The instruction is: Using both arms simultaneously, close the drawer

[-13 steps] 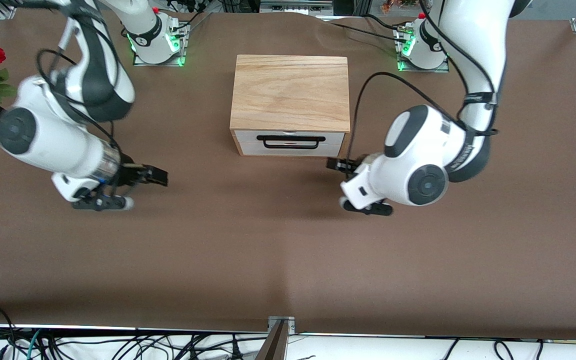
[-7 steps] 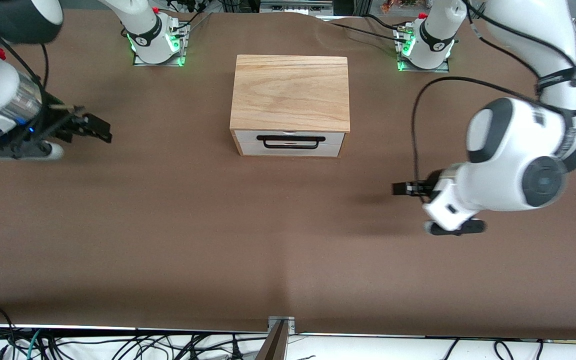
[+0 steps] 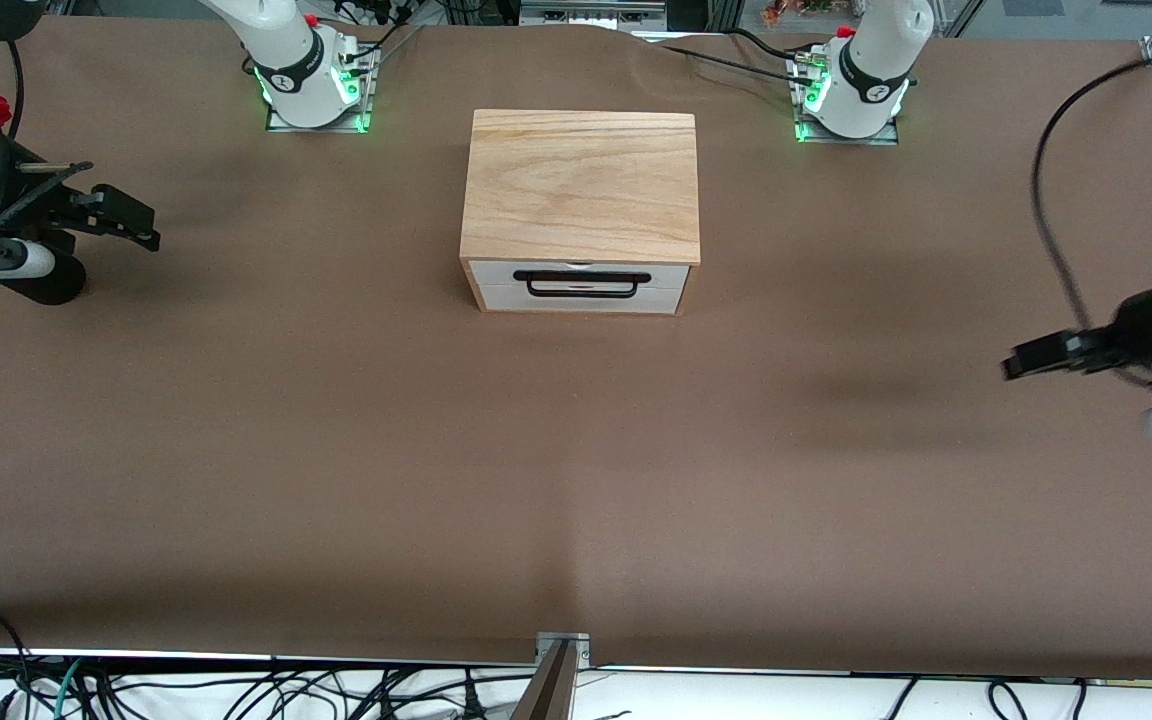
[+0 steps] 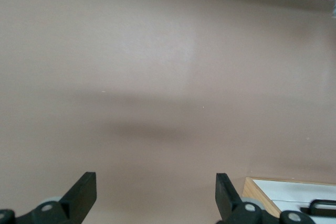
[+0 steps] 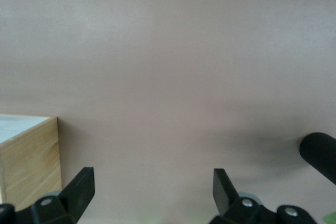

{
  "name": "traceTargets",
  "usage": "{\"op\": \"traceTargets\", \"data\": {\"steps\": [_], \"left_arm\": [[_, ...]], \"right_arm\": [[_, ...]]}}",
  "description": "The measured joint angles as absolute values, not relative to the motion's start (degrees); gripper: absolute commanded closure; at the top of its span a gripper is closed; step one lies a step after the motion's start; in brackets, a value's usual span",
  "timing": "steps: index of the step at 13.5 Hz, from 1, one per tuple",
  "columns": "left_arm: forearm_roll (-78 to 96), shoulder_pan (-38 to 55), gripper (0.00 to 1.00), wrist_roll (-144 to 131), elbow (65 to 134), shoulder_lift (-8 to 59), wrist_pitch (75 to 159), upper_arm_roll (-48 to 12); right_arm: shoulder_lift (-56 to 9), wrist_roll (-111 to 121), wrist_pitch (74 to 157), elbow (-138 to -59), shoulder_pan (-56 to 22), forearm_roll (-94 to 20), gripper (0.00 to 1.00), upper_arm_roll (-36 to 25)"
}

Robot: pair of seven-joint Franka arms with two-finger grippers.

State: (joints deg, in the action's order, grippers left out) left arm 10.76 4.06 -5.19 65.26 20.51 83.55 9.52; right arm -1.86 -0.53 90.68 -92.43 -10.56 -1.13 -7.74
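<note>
Right gripper [image 3: 126,215] is hanging out at nine o'clock in the front view, over bare table [image 3: 336,450] at the right arm's end, fingers [image 5: 79,187] spread wide and gripping nothing. Well apart from the box, it is looking parked, not poised to push.

Sweeping toward the centre: the wooden box [image 3: 581,185] is sitting at about twelve o'clock, between the two arm bases and nearer the front camera than they are. Its drawer [image 3: 581,286] is facing the front camera, white front panel lying level with the box's frame, thin black bar handle [image 3: 581,285] running across it. By my reading it is already shut, or as good as.

On to three o'clock: the left gripper [image 3: 1041,357] is hovering over bare table at the left arm's end, fingers [image 4: 81,192] also spread wide, empty, likewise well apart from the box. In the left wrist view just a corner of the white front is peeking in.
</note>
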Motion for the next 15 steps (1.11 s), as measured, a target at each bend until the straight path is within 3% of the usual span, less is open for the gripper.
{"op": "traceTargets", "data": {"steps": [3,6,11,15], "left_arm": [[7.34,2.64,0.00,-4.92,74.94,9.13,82.27,9.56],[4.81,2.59,0.00,-3.96,84.08,3.36,82.63,8.71],[4.66,2.63,0.00,-4.02,88.82,2.44,83.86,3.56],[4.64,2.62,0.00,-4.02,89.31,2.45,84.09,3.40]], "right_arm": [[-1.90,-0.47,92.13,-93.07,-10.61,-1.13,0.00,-7.55],[-1.73,-0.36,92.26,-93.02,-10.64,-1.13,0.00,-7.46],[-1.71,-0.35,92.38,-92.52,-10.66,-1.13,0.00,-7.37],[-1.71,-0.35,92.50,-92.52,-10.82,-1.13,0.00,-7.16]]}}
